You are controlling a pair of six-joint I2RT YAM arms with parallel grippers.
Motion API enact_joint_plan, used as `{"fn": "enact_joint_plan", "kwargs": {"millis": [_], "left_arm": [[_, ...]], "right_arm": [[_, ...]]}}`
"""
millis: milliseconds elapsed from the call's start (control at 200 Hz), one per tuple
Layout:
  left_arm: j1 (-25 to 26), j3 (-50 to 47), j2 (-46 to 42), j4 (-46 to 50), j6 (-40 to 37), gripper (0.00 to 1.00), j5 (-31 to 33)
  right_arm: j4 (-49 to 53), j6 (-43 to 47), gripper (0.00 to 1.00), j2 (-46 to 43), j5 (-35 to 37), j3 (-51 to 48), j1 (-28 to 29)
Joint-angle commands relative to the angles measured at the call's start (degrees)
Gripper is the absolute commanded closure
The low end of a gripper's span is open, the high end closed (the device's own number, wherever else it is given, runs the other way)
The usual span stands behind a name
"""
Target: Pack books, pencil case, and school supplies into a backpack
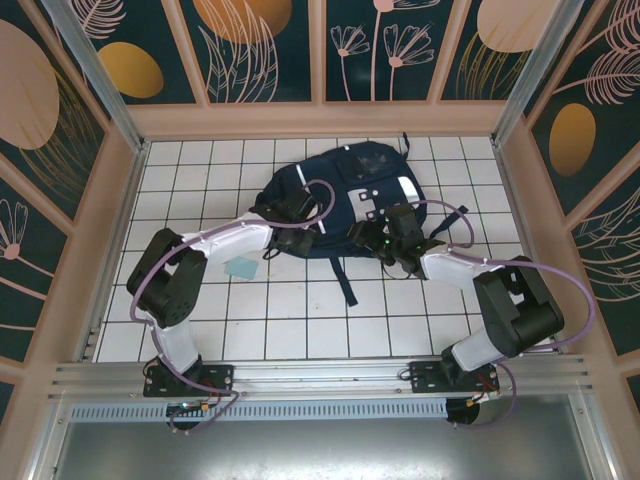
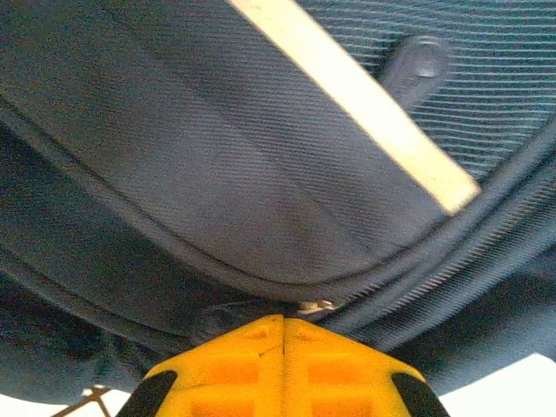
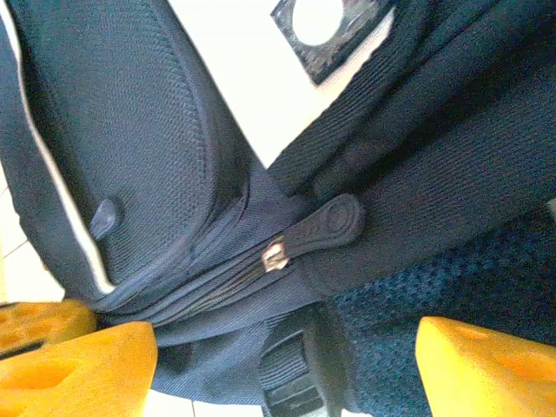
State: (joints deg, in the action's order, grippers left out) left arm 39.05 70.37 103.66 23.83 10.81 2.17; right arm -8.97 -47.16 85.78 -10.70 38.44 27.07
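Observation:
The navy backpack (image 1: pixel 345 185) lies flat at the back middle of the tiled table. My left gripper (image 1: pixel 296 236) sits at its near left edge. In the left wrist view the yellow fingers (image 2: pixel 284 330) are pressed together, their tip against a small metal zipper slider (image 2: pixel 314 306) on the backpack (image 2: pixel 217 174); I cannot make out anything between them. My right gripper (image 1: pixel 378 240) is at the bag's near right edge, open (image 3: pixel 287 365) over a strap buckle (image 3: pixel 291 378), just below a rubber zipper pull (image 3: pixel 330 226). A pale blue-green square (image 1: pixel 241 268) lies on the tiles beside the left forearm.
A dark strap (image 1: pixel 347 285) trails from the backpack toward the near edge between the two arms. Low pinkish walls (image 1: pixel 128 200) fence the table on the left, back and right. White tiles (image 1: pixel 300 330) lie bare between the arms' bases.

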Motion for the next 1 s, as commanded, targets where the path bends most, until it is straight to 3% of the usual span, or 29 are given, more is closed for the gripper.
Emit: {"fn": "enact_joint_plan", "kwargs": {"millis": [0,245,390,530,575,671,866,991], "left_arm": [[0.0,-0.3,-5.0,0.7,4.0,1.0,-12.4],[0.0,1.9,-6.4,2.3,8.8,1.0,-14.2],[-0.1,2.0,-6.4,2.0,10.7,1.0,-6.6],[-2.3,-2.9,-10.7,-4.2,15.9,0.69,-0.2],[-3.0,-5.4,-12.3,-7.0,17.7,0.66,0.7],[-3.6,-10.5,-14.6,-12.7,21.0,0.55,0.6],[-4.7,-19.0,-14.1,-22.9,25.8,0.53,-3.8],[-4.6,-21.6,-11.4,-28.2,27.1,0.55,-7.5]], "right_arm": [[1.6,-0.9,0.21,-0.4,5.5,-1.8,-1.1],[1.1,-0.3,0.21,-1.4,4.5,-2.0,-1.8],[-0.2,-0.6,0.22,-4.2,1.4,-2.0,-1.6],[-0.5,-2.4,0.37,-5.9,-0.7,1.1,0.2],[0.5,-2.6,0.42,-5.5,-0.4,3.2,1.6],[3.3,-2.9,0.44,-2.8,2.6,8.0,3.9],[2.3,-5.1,0.45,3.6,6.0,11.2,5.5],[6.0,1.3,0.42,7.2,11.1,15.8,4.6]]}}
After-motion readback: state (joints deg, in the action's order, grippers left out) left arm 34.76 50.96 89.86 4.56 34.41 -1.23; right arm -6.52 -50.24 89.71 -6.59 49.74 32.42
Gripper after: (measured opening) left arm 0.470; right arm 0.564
